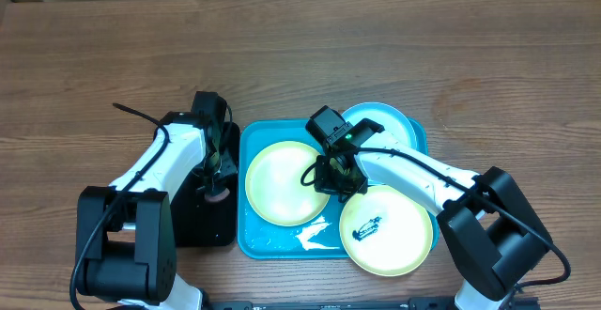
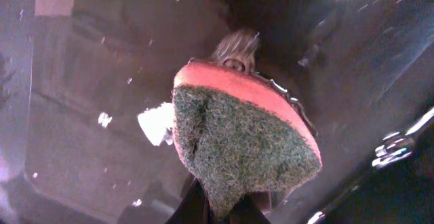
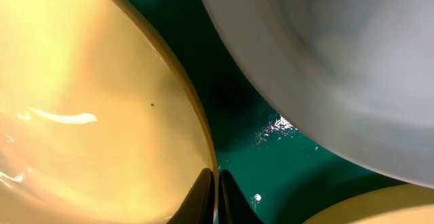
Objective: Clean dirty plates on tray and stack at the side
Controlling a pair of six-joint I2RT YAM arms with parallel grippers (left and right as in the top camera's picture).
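The blue tray (image 1: 255, 239) lies mid-table with all three plates on it. A plain yellow-green plate (image 1: 282, 186) fills the tray's left half. A smudged yellow-green plate (image 1: 387, 233) sits at the tray's near right corner and overhangs its rim, with a dark mark on its pale centre. A light blue plate (image 1: 387, 120) is at the tray's far right corner, partly hidden under the right arm. White streaks (image 1: 315, 233) lie on the tray floor between the two yellow-green plates.

The right gripper (image 3: 215, 197) is over the middle of the tray. Its fingers are pressed narrow together on the right rim of the plain yellow-green plate, with wet tray floor beside them.

The left gripper (image 1: 217, 180) is just off the tray's left edge, above a black tray (image 1: 211, 227) that touches the blue one. It is clamped on a sponge (image 2: 244, 146) with a coarse green scrub face and a pink-orange backing.
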